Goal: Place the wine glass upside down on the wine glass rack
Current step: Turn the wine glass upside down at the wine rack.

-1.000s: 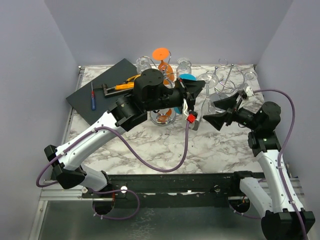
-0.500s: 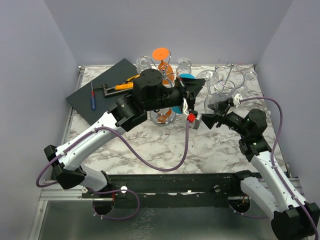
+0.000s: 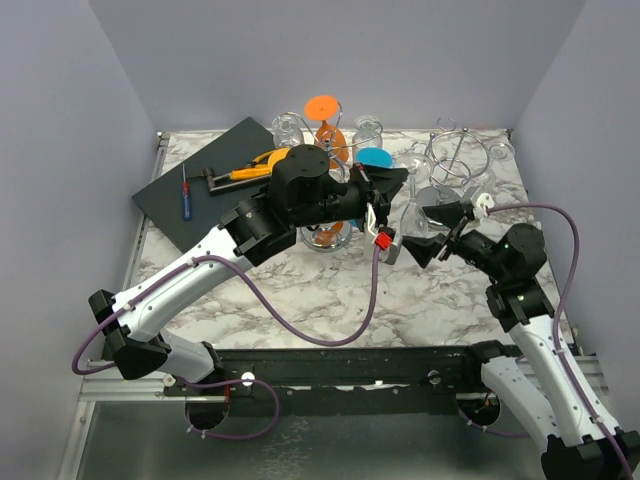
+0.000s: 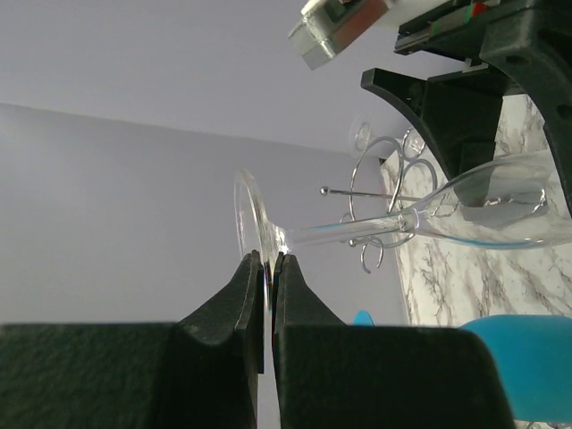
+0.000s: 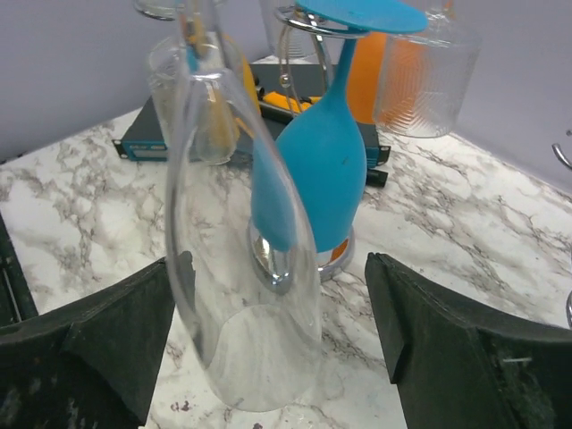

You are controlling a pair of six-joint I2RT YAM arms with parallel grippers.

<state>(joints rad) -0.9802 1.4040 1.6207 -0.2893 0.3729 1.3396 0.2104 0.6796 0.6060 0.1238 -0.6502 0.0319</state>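
A clear wine glass (image 3: 411, 210) hangs upside down over the marble table, bowl lowest. My left gripper (image 4: 266, 259) is shut on the rim of its round foot (image 4: 248, 213), seen from above at the left gripper (image 3: 398, 180). My right gripper (image 5: 273, 268) is open, its fingers standing either side of the bowl (image 5: 241, 268) with gaps on both sides. A chrome wire wine glass rack (image 3: 452, 165) stands at the back right, beyond the glass. A second rack (image 5: 295, 259) with a chrome base holds a blue glass (image 5: 322, 161) upside down.
Orange and clear glasses hang on the middle rack (image 3: 325, 235), with an orange foot (image 3: 322, 105) on top. A ribbed clear glass (image 5: 420, 80) hangs behind the blue one. A dark mat (image 3: 195, 185) at the back left carries a screwdriver (image 3: 185, 192) and a yellow-handled tool (image 3: 250, 170).
My right arm turned a little in place and its fingers flank the glass bowl; its jaws narrowed, then widened again. The left gripper kept hold of the foot and stayed almost still.
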